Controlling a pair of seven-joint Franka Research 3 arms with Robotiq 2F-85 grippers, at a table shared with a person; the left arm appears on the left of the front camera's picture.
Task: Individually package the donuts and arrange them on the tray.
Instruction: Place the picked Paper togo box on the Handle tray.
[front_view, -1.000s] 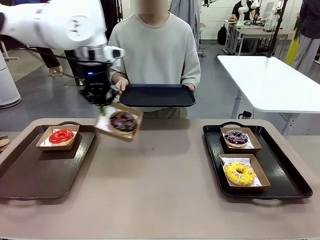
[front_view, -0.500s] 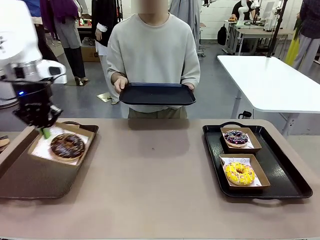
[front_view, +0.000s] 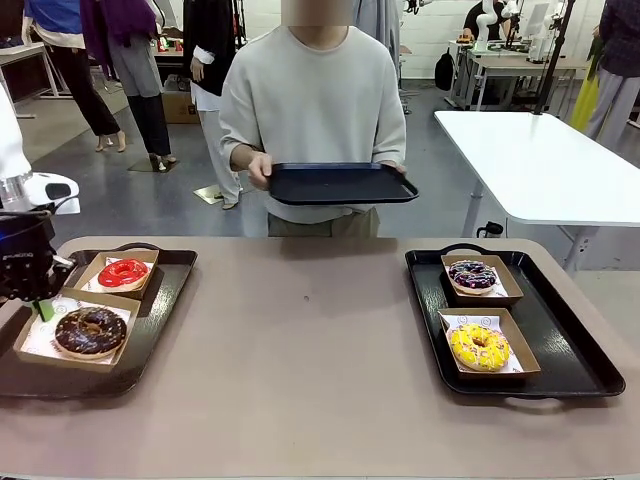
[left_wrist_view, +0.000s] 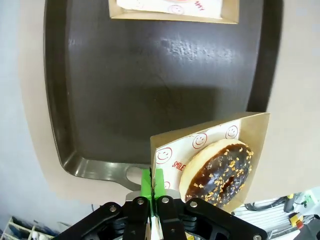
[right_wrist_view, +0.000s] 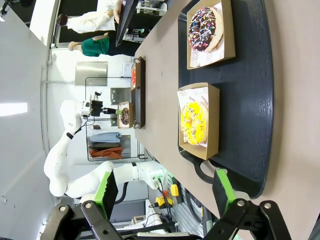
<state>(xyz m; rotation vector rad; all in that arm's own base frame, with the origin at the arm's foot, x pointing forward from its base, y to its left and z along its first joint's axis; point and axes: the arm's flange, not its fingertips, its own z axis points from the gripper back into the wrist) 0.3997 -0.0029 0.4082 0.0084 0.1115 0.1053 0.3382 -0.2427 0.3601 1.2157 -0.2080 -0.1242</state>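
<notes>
My left gripper (front_view: 42, 306) is shut on the edge of a paper box (front_view: 40, 342) that holds the chocolate donut (front_view: 90, 331). The box is low over the near end of the left dark tray (front_view: 150, 320). In the left wrist view the green fingertips (left_wrist_view: 152, 184) pinch the box wall beside the chocolate donut (left_wrist_view: 220, 172), and the box overhangs the tray's rim (left_wrist_view: 80, 165). The red donut (front_view: 122, 272) sits boxed at the tray's far end. The purple donut (front_view: 472, 274) and yellow donut (front_view: 479, 346) lie boxed on the right tray (front_view: 570, 350). My right gripper (right_wrist_view: 165, 192) is open off the near side of that tray (right_wrist_view: 245, 90).
A person across the table holds a black tray (front_view: 340, 185) in both hands at waist height. A white table (front_view: 540, 160) stands at the back right. Bare brown tabletop (front_view: 300, 350) lies between the two trays.
My left gripper carried the boxed chocolate donut from mid-table leftward and down to the left tray's near end. The person shifted the held tray slightly to the right.
</notes>
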